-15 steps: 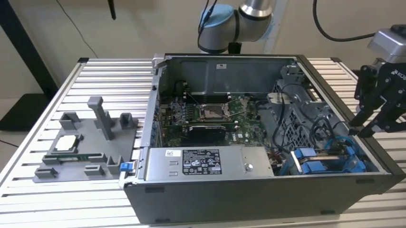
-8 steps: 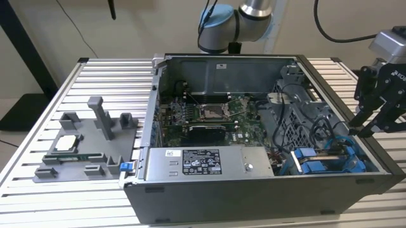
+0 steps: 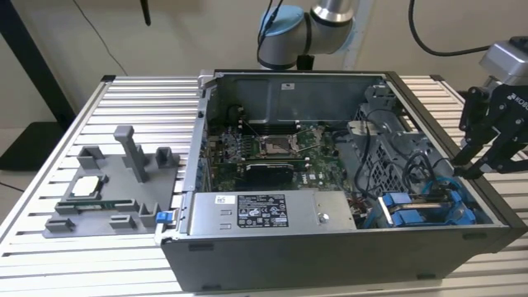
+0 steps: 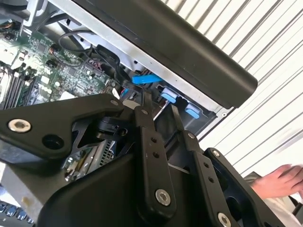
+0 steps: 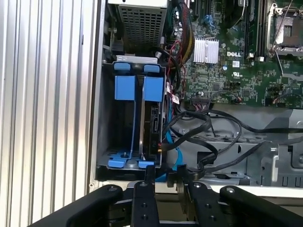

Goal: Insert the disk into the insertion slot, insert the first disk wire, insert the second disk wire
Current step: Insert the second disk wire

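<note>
We see the end effector (image 5: 165, 174) hanging just outside the open computer case, fingers slightly spread and pinching nothing. Just past it, the disk (image 5: 153, 124) stands on edge inside the insertion slot (image 5: 136, 60), beside a second blue carrier (image 5: 127, 87). Black cables (image 5: 203, 127) curl just beside the disk. In the exterior view the slot sits at the case's 4 o'clock corner, and a grey parts tray (image 3: 115, 198) rests on the counter (image 3: 49, 124) at 9 o'clock.

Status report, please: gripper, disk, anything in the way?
Gripper hovering at the drive-bay end of the case. Disk sitting in the insertion slot. Loose black wires and a blue cable right beside it.
</note>
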